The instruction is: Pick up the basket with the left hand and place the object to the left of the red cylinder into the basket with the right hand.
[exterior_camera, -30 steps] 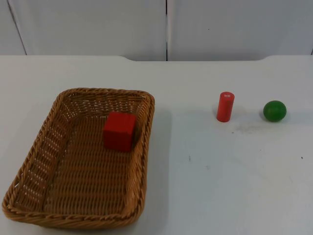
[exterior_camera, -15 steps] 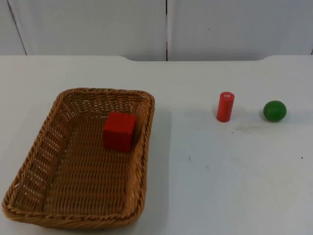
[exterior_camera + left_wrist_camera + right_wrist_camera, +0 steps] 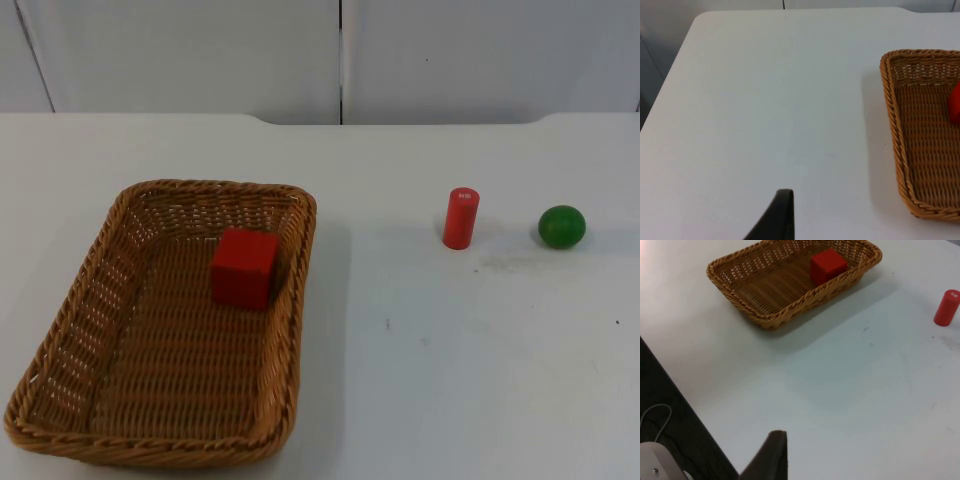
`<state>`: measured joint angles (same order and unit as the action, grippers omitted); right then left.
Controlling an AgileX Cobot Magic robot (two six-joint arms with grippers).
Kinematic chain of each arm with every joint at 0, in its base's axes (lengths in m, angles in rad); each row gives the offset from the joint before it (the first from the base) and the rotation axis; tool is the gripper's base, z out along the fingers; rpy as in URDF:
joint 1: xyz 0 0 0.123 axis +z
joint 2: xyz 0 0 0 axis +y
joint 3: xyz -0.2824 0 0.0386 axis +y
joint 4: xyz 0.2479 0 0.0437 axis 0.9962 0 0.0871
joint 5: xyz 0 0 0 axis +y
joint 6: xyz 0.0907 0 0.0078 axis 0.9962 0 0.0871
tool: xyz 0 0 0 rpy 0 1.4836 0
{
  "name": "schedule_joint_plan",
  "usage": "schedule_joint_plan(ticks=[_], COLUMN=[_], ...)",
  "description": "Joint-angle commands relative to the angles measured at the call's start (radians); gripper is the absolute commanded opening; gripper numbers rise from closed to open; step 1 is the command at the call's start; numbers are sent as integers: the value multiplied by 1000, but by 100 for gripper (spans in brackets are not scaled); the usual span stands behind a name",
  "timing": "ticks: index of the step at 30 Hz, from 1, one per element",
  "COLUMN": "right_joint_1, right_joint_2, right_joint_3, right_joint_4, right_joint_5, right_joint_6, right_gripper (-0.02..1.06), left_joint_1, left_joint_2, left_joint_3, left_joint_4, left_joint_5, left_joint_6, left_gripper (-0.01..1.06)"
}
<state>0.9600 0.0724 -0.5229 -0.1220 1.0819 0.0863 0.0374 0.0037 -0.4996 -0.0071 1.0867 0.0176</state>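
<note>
Basket (image 3: 165,325) at lower left holds the red cube (image 3: 244,266); top view adds the green ball (image 3: 561,226) beside the red cylinder (image 3: 460,217). Left claw (image 3: 782,212) and right claw (image 3: 772,455) hang over the counter (image 3: 450,360); their state cannot be told.

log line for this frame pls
basket: on table, not held | red cube: inside basket | red cylinder: upright | green ball: right of cylinder

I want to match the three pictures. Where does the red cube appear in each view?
Top view: the red cube sits inside the basket, near its far right wall.
Left wrist view: a red sliver at the picture's edge, inside the basket.
Right wrist view: the cube inside the basket.
Shared landmark: the woven basket rim.
</note>
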Motion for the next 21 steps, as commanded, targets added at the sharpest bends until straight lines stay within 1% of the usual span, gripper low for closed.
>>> schedule_joint_plan(ticks=[1,19,21], right_joint_1=[1,1,1], right_joint_2=[-7,-7,-7], right_joint_3=[7,7,7], right_joint_4=[-1,-1,12], right_joint_5=[-2,-4,-4], right_joint_6=[-4,-4,3], right_gripper=[105,105,105], left_joint_1=[4,4,4], left_joint_2=[-4,-4,-4], left_joint_3=[6,6,6], left_joint_4=[-9,-9,-9], left_joint_5=[-12,-12,-12], left_joint_6=[-1,-1,-1], left_gripper=[105,105,105])
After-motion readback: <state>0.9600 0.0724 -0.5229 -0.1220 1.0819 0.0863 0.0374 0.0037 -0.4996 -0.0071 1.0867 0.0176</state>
